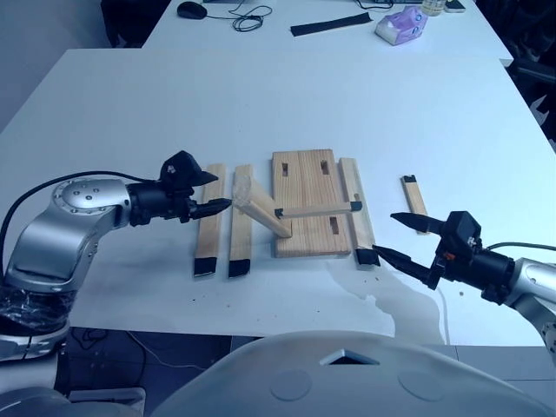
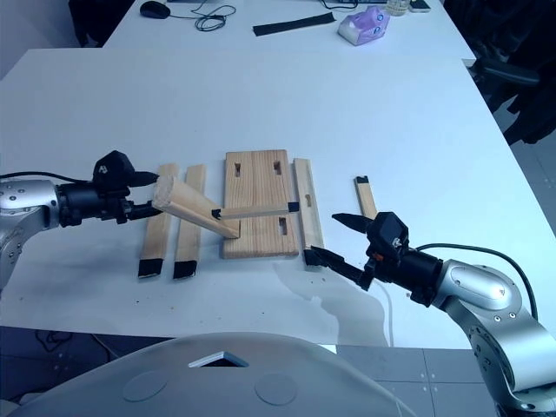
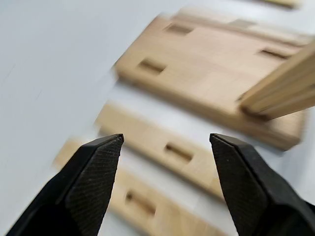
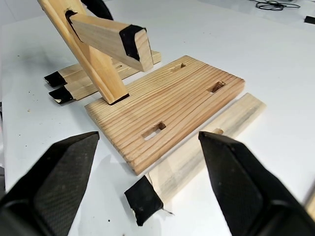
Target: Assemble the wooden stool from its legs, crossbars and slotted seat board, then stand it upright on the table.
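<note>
The slotted seat board [image 1: 304,178] lies flat mid-table. One leg [image 1: 261,213] stands tilted in a near slot of the board, with a crossbar [image 1: 317,210] plugged into it and pointing right. Two more legs [image 1: 208,221] [image 1: 241,224] lie flat left of the board, and a fourth leg [image 1: 356,213] lies along its right edge. A short crossbar [image 1: 414,193] lies farther right. My left gripper [image 1: 211,193] is open just left of the tilted leg's top, holding nothing [image 3: 166,140]. My right gripper [image 1: 401,240] hovers open near the right leg's black-tipped end [image 4: 142,199].
A shiny, wet-looking patch [image 1: 391,304] spreads on the table by the front edge under my right arm. A tissue pack [image 1: 400,24], a mouse [image 1: 191,10], cables and a black strip [image 1: 330,24] lie on the far desk. Open tabletop stretches behind the board.
</note>
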Controlling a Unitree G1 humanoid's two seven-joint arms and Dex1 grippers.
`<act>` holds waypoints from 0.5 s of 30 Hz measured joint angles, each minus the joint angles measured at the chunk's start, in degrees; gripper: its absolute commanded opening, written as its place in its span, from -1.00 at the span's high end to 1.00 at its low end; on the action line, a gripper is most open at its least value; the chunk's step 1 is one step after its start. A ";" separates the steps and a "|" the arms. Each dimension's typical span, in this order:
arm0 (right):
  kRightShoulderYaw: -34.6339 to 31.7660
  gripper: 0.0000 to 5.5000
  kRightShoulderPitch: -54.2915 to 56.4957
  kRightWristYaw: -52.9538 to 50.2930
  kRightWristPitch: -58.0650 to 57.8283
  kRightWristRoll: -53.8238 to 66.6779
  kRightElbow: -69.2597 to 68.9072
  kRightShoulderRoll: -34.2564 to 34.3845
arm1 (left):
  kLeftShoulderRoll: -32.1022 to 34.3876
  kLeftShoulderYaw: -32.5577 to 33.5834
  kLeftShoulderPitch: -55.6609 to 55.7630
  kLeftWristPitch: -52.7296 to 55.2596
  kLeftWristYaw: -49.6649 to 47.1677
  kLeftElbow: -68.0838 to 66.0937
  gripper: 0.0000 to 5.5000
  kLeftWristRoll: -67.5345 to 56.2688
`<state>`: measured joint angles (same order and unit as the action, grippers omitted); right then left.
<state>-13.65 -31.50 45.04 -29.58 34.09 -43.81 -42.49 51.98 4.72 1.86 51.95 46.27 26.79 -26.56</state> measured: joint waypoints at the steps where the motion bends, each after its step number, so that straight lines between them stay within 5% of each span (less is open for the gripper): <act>1: -0.23 -0.35 -0.95 -0.23 0.08 -0.19 -0.41 0.35 | -1.05 1.98 -0.55 4.39 -2.52 2.13 -0.19 -0.82; 8: -2.27 -0.35 -4.80 -0.80 0.28 -0.32 -2.43 1.79 | -14.86 13.46 -0.72 35.00 -16.33 14.09 -0.19 -3.45; 15: -2.39 -0.35 -3.48 -0.17 -0.22 0.02 -2.63 1.16 | -23.16 15.22 -0.42 39.88 -23.70 15.16 -0.19 -1.80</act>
<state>-16.04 -34.97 44.87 -29.80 34.11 -46.44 -41.33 28.81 19.94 1.44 91.83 22.57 41.95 -28.35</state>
